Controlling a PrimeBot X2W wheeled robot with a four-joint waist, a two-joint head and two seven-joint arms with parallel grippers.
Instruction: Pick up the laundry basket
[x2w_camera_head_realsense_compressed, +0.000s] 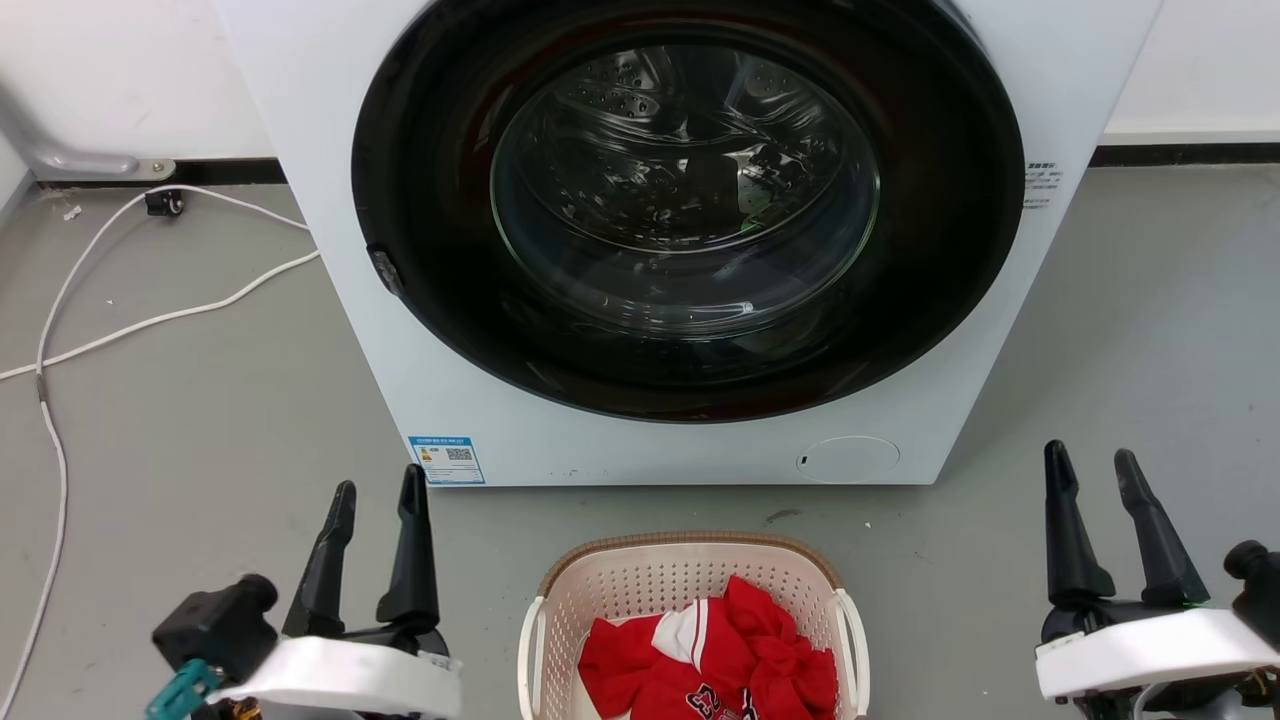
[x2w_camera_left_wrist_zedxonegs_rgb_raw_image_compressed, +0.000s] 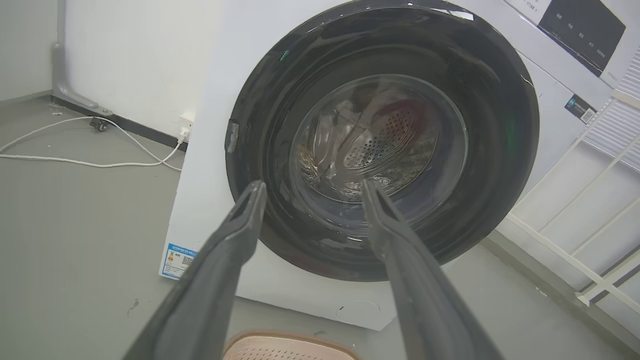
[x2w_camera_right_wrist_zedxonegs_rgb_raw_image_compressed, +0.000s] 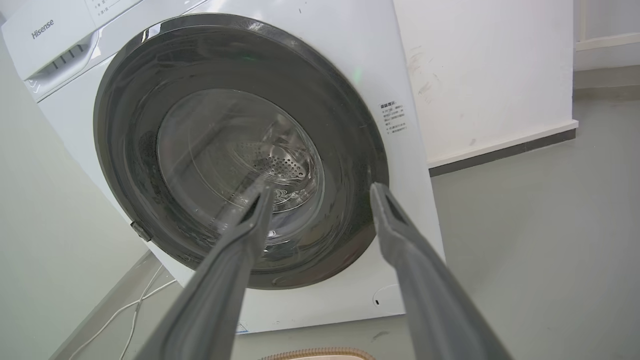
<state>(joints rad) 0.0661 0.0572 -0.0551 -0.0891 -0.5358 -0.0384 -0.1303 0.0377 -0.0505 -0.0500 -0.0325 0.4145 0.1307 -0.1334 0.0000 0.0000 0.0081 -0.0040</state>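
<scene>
Head view: laundry basket (x2w_camera_head_realsense_compressed: 640, 585) sits on the floor just in front of the washing machine (x2w_camera_head_realsense_compressed: 500, 400), between left gripper (x2w_camera_head_realsense_compressed: 380, 482) and right gripper (x2w_camera_head_realsense_compressed: 1090, 453), both spread and empty; likely light, stiffish perforated plastic holding red clothes (x2w_camera_head_realsense_compressed: 720, 660), so grab the white side handles (x2w_camera_head_realsense_compressed: 855, 640), one per gripper.

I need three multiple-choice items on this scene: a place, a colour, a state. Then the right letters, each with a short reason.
1. The laundry basket stands A) on the floor before the washing machine B) on the machine C) behind it
2. The clothing in it is A) blue B) red and white C) green
3. The left gripper is A) shut on the basket B) open, empty C) shut, empty
1 A: floor shows around it; 2 B: red cloth, white stripes; 3 B: fingers apart, nothing between.
</scene>
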